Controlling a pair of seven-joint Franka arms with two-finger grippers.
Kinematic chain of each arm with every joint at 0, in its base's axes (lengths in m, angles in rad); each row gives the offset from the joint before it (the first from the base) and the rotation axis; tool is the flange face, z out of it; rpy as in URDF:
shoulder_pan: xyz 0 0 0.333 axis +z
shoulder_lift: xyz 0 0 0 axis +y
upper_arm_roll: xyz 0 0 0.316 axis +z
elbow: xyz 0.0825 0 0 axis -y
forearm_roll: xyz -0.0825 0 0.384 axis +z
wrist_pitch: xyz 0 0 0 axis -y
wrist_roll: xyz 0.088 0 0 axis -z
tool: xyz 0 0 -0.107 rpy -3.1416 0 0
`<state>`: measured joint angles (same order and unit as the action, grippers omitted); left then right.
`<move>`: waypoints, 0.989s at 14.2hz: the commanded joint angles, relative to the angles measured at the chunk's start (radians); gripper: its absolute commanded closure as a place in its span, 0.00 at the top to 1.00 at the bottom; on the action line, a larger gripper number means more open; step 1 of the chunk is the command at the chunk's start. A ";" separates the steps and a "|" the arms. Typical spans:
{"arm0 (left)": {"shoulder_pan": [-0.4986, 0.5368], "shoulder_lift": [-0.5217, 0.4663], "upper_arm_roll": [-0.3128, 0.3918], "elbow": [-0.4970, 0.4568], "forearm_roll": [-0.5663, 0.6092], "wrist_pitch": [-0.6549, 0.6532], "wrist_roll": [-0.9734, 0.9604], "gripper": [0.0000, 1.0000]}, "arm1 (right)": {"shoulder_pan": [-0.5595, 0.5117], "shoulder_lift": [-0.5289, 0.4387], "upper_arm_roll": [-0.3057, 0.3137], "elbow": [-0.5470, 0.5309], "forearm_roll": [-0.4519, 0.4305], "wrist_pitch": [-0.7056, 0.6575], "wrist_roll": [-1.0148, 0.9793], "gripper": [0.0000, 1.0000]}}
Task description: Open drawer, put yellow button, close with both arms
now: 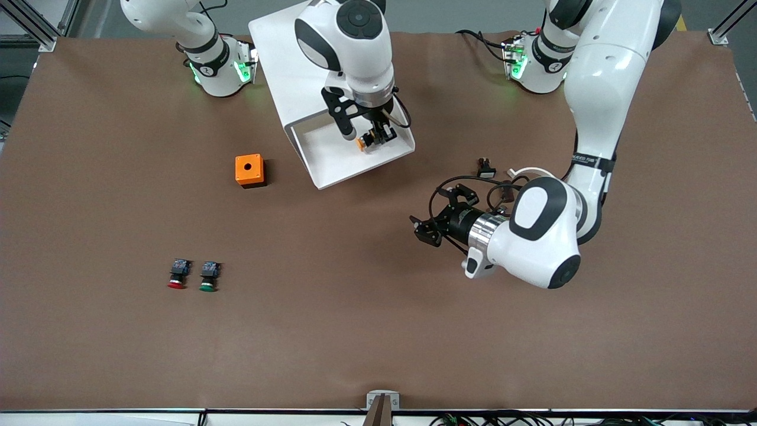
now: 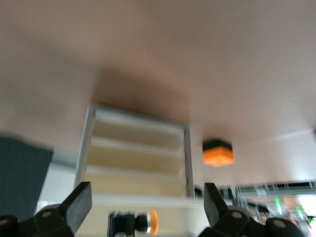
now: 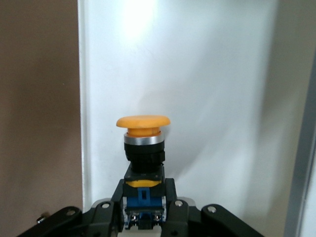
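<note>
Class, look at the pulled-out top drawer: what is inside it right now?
Over the drawer, the right gripper grips the yellow button. The tray floor that shows is bare white; the gripper hides the floor beneath it.

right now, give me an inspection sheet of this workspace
surface: brown table, no spills seen
drawer: top drawer of the white cabinet pulled open, white tray showing
yellow button: yellow button gripped at its body by the right hand, over the open drawer
clutter: orange box beside the cabinet toward the right arm's end; red button and green button side by side nearer the front camera; small black part by the left arm
hands: right hand shut on the yellow button; left hand open, high over bare table, facing the drawer fronts
cables: black cables looped at the left wrist
surroundings: metal frame posts at the table corners
</note>
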<state>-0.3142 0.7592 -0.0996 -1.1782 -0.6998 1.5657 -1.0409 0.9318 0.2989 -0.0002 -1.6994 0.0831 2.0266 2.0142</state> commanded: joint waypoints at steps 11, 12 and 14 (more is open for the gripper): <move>-0.173 -0.087 -0.005 -0.040 0.522 0.241 0.000 1.00 | -0.146 0.002 -0.018 0.150 -0.022 -0.219 -0.456 1.00; -0.187 -0.087 -0.005 -0.040 0.542 0.253 -0.027 1.00 | -0.203 0.002 -0.018 0.190 -0.022 -0.286 -0.609 1.00; -0.226 -0.086 -0.005 -0.040 0.589 0.260 -0.094 1.00 | -0.311 -0.001 -0.020 0.242 -0.020 -0.377 -0.832 1.00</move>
<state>-0.5061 0.6965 -0.1062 -1.1897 -0.1625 1.8056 -1.0759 0.7211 0.3027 -0.0354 -1.5136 0.0576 1.7356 1.3816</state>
